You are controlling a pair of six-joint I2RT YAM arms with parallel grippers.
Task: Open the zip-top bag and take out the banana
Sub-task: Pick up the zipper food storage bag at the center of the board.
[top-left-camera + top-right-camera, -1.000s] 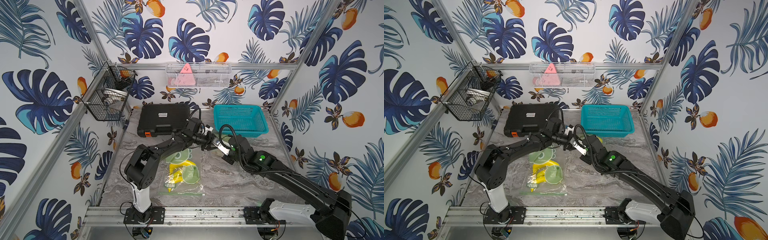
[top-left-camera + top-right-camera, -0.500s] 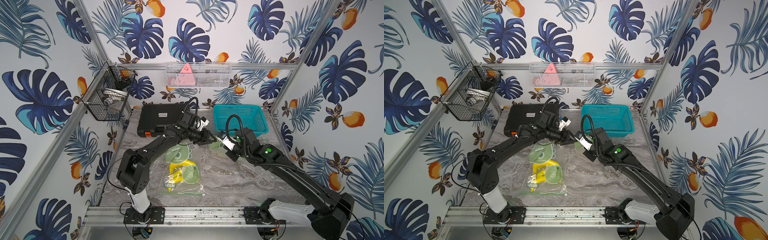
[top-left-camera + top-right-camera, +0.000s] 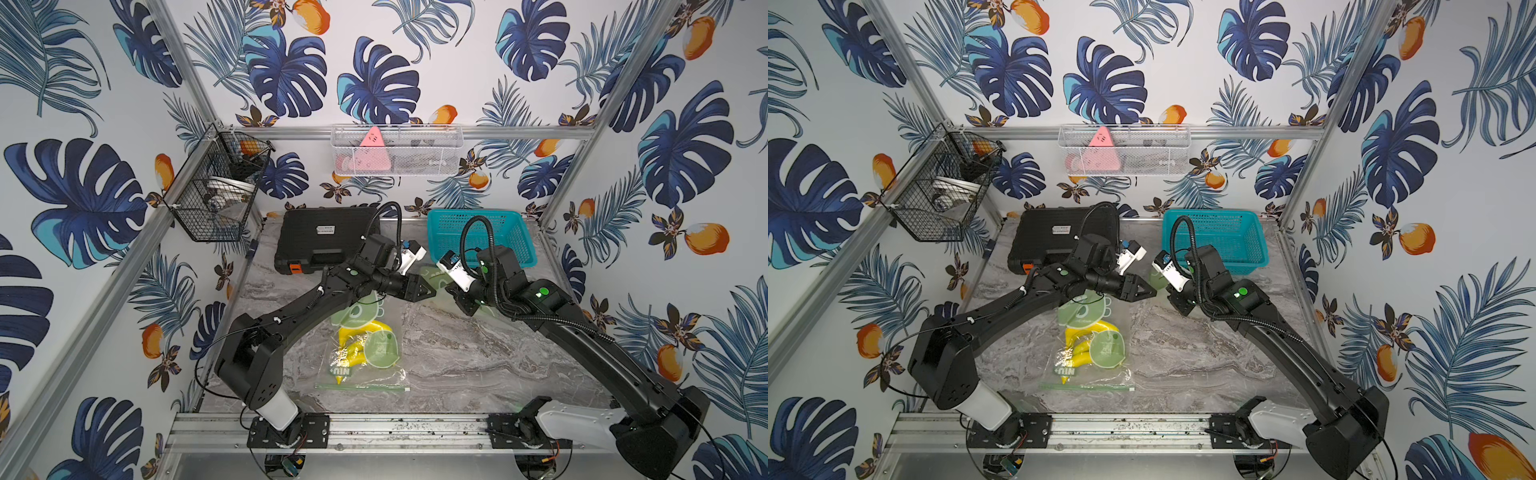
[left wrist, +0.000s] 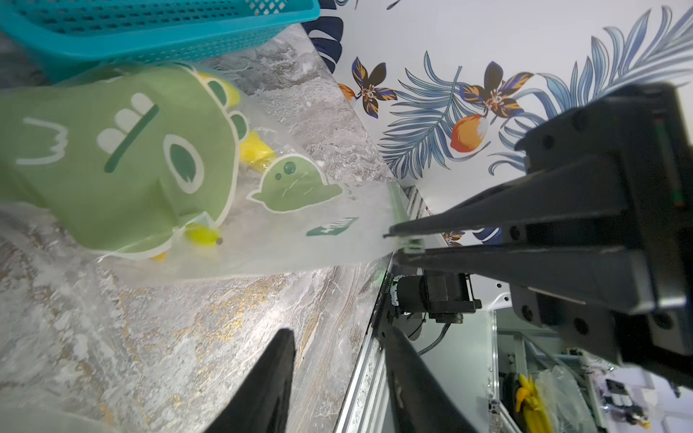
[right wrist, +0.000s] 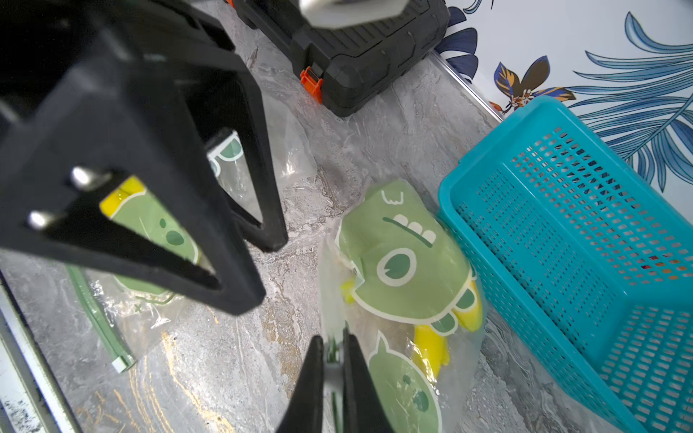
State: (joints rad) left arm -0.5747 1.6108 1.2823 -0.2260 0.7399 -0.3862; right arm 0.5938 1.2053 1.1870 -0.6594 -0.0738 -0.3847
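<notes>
There are two arms, two zip-top bags and two bananas. There is also one blue basket [image 3: 473, 212], one black case [image 3: 320, 237] and two wire baskets on the walls, one black [image 3: 199, 220] and one white [image 3: 415, 153].

The near bag [image 3: 380, 349] lies flat on the desk [image 3: 457, 353] with its banana [image 3: 353, 336] inside. The far bag [image 5: 405, 262] sits just beside the blue basket, and its banana [image 5: 427, 345] is inside too.

In both top views the far bag is only a bit of green between the two hands. The right wrist view shows more: the right hand [image 5: 333, 345] is pinching the far bag's green zip edge. That end looks lifted, but it is hard to tell. The left wrist view shows the left hand [image 4: 337, 333] spread, with nothing between its fingers.
</notes>
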